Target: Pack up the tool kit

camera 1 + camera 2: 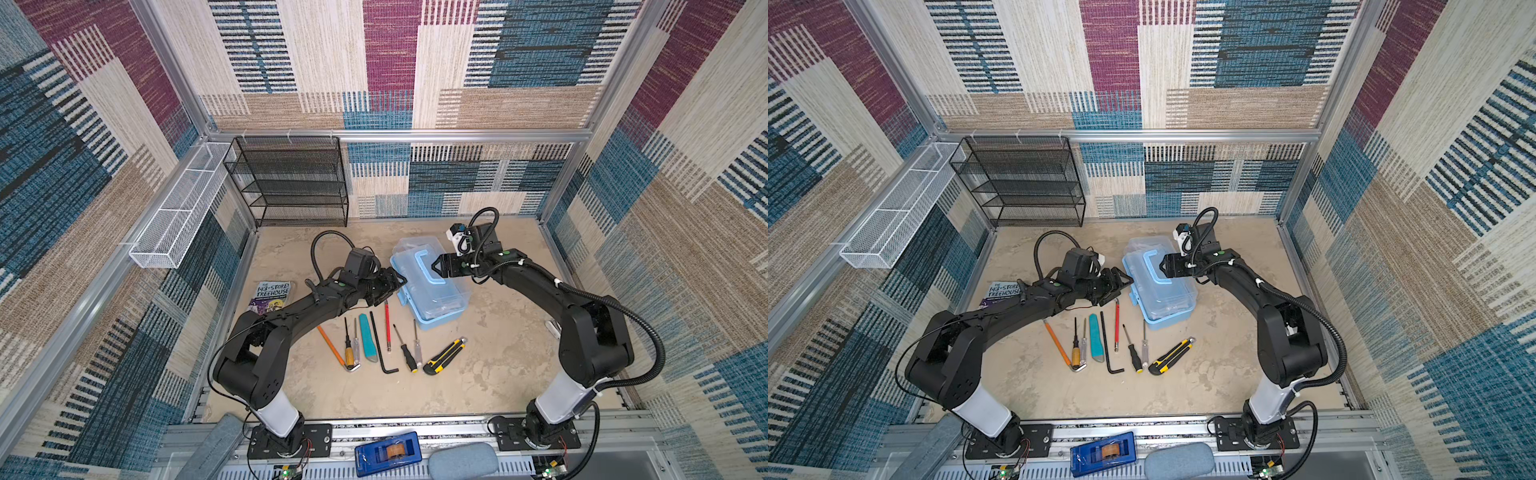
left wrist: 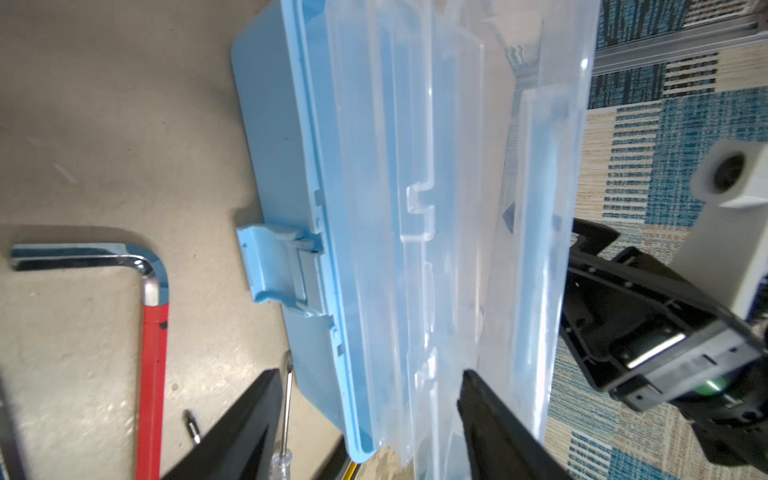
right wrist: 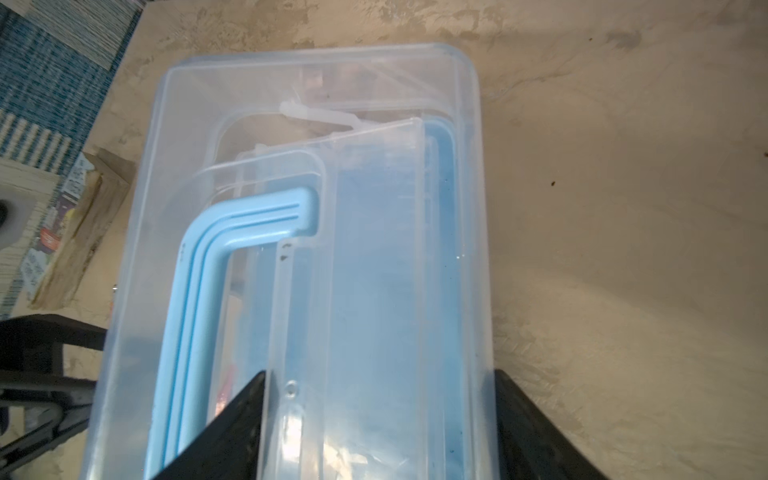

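**Tool kit, unpacked: pale blue case (image 1: 436,319) mid-table, tools loose in front of it.**
Left gripper (image 1: 397,286): jaws wide apart, at the case's long side near the latch (image 2: 282,266), gripping nothing. Right gripper (image 1: 434,268): jaws wide apart, over the clear lid beside the blue handle (image 3: 199,291), gripping the lid. Row on table, left to right in both top views: pencil (image 1: 330,345), yellow-handled screwdriver (image 1: 348,345), clear-handled screwdriver, teal utility knife (image 1: 368,334), black hex key (image 1: 380,345), red hex key (image 1: 387,326), black-handled screwdriver (image 1: 404,347), clear-handled screwdriver (image 1: 417,345), yellow-black utility knife (image 1: 444,355).
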`<state>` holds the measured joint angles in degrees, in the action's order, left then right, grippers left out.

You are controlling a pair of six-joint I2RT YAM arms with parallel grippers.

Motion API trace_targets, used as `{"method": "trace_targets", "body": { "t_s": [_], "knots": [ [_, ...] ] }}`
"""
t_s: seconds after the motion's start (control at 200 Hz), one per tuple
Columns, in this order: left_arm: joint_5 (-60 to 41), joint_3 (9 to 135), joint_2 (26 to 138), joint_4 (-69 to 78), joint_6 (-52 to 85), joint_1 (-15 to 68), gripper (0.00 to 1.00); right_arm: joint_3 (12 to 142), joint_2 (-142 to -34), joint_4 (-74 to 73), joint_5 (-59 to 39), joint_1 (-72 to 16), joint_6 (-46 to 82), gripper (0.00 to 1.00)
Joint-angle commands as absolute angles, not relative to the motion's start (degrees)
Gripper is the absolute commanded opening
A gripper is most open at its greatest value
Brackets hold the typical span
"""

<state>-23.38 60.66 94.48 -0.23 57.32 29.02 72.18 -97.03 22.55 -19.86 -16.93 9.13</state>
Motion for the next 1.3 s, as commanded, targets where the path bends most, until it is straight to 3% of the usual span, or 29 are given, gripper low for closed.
{"method": "trace_targets", "body": {
  "t_s": [0.0, 0.926, 1.097, 1.297],
  "knots": [
    [-25.74, 61.43, 93.98, 5.93, 59.65, 29.08, 0.71, 70.54, -96.08, 19.08, -26.87, -15.45, 13.62, 0.62],
    [-29.4, 68.72, 102.96, 22.59, 66.0, 32.42, 0.62, 61.88, -94.74, 2.84, -42.93, -10.67, 27.45, 0.64],
    [-30.05, 71.17, 104.44, 23.7, 66.66, 32.43, 0.55, 61.55, -95.06, 1.98, -43.5, -10.1, 28.26, 0.68],
    [-30.51, 73.19, 106.57, 26.09, 68.46, 32.52, 0.39, 61.0, -94.82, 1.42, -43.12, -9.15, 28.61, 0.74]
  ]
}}
